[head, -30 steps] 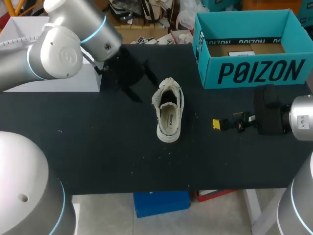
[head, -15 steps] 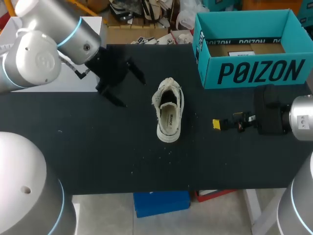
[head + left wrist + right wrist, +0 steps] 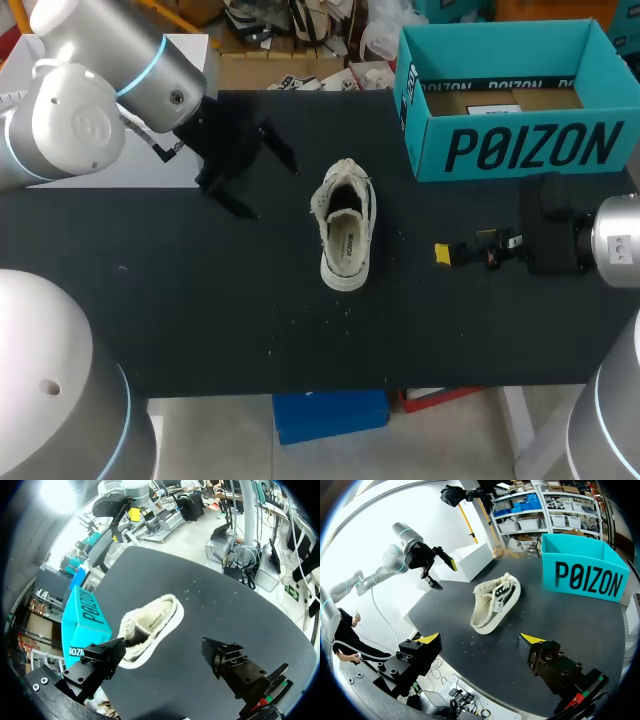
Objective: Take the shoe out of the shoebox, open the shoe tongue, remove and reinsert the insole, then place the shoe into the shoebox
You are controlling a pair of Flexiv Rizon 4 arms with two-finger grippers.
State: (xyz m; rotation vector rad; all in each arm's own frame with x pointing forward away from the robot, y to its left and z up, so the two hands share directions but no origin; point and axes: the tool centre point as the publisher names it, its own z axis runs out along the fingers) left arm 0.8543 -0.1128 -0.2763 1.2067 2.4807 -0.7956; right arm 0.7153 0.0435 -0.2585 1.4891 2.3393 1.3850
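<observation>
A cream low-top shoe (image 3: 345,225) lies upright on the black table (image 3: 200,320), its insole showing and its heel toward the front edge. In the left wrist view the shoe (image 3: 150,630) lies just ahead of my left gripper (image 3: 162,650), which is open and empty. In the head view that left gripper (image 3: 265,185) hovers to the shoe's left. The teal shoebox (image 3: 510,145) stands open at the back right. My right gripper (image 3: 445,254) is open and empty right of the shoe. In the right wrist view the shoe (image 3: 495,602) is ahead of the right gripper (image 3: 481,639), with the shoebox (image 3: 582,575) beyond.
A brown cardboard insert (image 3: 500,100) lies inside the shoebox. A white block (image 3: 120,165) stands at the table's back left, under my left arm. Small pale crumbs (image 3: 300,325) dot the table in front of the shoe.
My left gripper has drawn back leftward from the shoe's toe side and spread its fingers wider. The shoe and the right arm have stayed still.
</observation>
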